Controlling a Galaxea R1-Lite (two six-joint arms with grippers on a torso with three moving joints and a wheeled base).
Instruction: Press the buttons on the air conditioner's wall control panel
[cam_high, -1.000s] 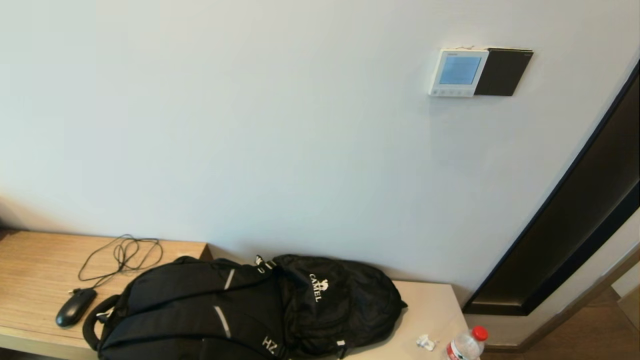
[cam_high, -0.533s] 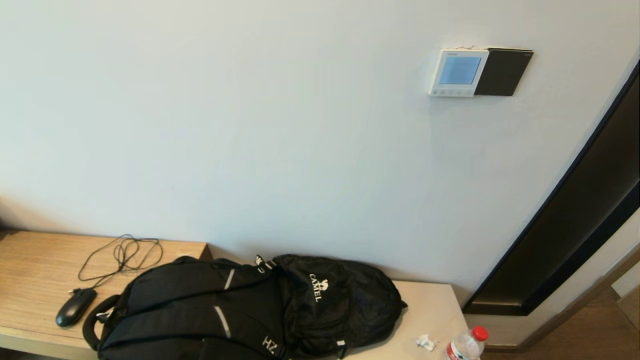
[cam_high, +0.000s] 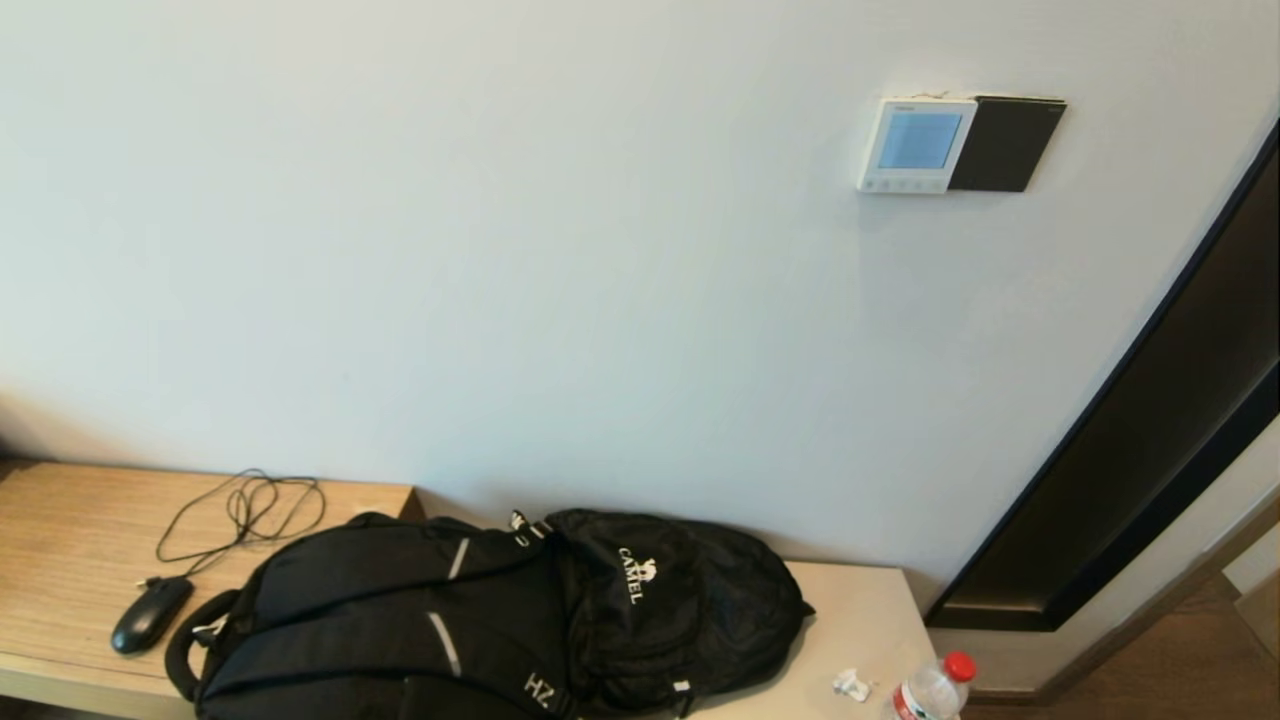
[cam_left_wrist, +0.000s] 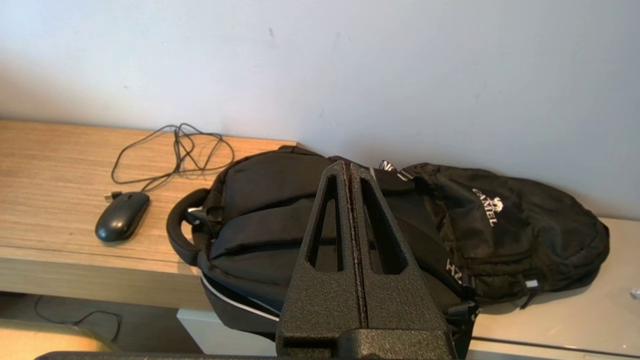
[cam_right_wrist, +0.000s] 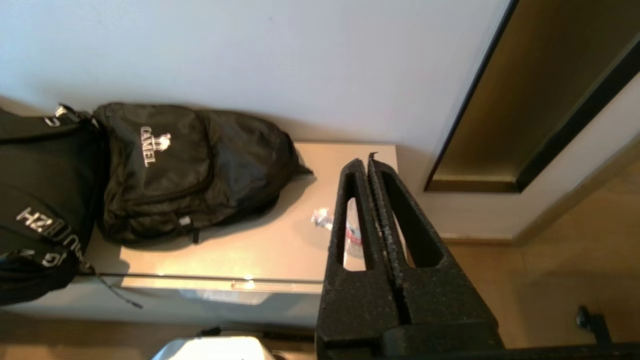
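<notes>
The control panel (cam_high: 917, 144) is seen at 1 o'clock on the wall; the left tool (cam_left_wrist: 350, 172) and the right tool (cam_right_wrist: 369, 162) are pressed together, empty, low over the table (cam_right_wrist: 280, 240).

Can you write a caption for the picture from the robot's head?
White air conditioner's wall control panel with its buttons high on the wall, above black backpacks on a bench.

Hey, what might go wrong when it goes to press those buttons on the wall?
The buttons are tiny and close together, so a wide fingertip may hit two at once. The black plate touches the control panel, so a drift sideways would land there. Both the left gripper and right gripper sit low, beside the backpack and bottle.
</notes>
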